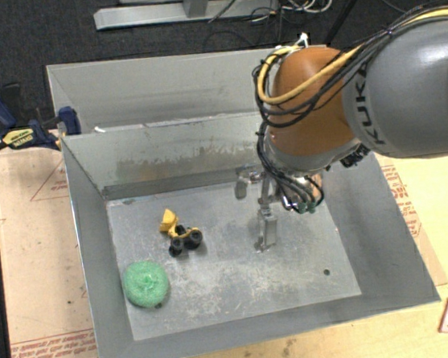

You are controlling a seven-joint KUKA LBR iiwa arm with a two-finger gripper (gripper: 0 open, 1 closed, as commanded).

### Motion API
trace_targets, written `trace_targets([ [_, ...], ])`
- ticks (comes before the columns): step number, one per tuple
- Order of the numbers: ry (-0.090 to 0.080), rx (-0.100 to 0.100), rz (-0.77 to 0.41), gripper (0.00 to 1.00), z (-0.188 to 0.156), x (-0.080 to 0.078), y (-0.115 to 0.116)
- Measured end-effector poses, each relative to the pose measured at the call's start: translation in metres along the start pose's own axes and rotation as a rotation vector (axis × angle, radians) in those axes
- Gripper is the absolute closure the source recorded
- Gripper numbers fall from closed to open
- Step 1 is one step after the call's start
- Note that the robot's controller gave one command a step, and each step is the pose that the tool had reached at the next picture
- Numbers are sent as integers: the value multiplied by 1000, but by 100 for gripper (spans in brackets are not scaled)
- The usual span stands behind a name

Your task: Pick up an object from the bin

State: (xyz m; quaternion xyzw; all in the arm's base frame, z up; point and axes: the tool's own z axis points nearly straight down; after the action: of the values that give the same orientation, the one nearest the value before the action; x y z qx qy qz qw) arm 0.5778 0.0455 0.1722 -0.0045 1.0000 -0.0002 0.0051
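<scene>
Two-finger gripper [264,238] low over the grey metal bin's [230,295] bare middle, its grip impossible to tell, yellow-and-black plastic toy [179,233] and round green fuzzy ball [146,283] near left edge

Grey arm [413,98] reaching in over the bin [93,231] right edge, orange wrist cover [307,99], gripper [265,238] pointing down mid-floor.

Gripper [264,238] hangs low over a bare patch of floor in the grey metal bin [223,300], right of centre. A small yellow-and-black toy vehicle [179,233] lies to its left, well apart. A green round fuzzy ball [146,283] sits near the front left corner, near the toy. An orange wrist cover [312,102] carries looped cables.
</scene>
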Motion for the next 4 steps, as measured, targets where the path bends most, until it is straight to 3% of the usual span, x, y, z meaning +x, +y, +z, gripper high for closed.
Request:
trace_targets([
  [1, 11, -2, 22, 0, 18, -15, 47],
  [3, 6, -2, -24, 0, 75, -26, 96],
  [4, 9, -2, 46, 100, 102, 3, 111],
])
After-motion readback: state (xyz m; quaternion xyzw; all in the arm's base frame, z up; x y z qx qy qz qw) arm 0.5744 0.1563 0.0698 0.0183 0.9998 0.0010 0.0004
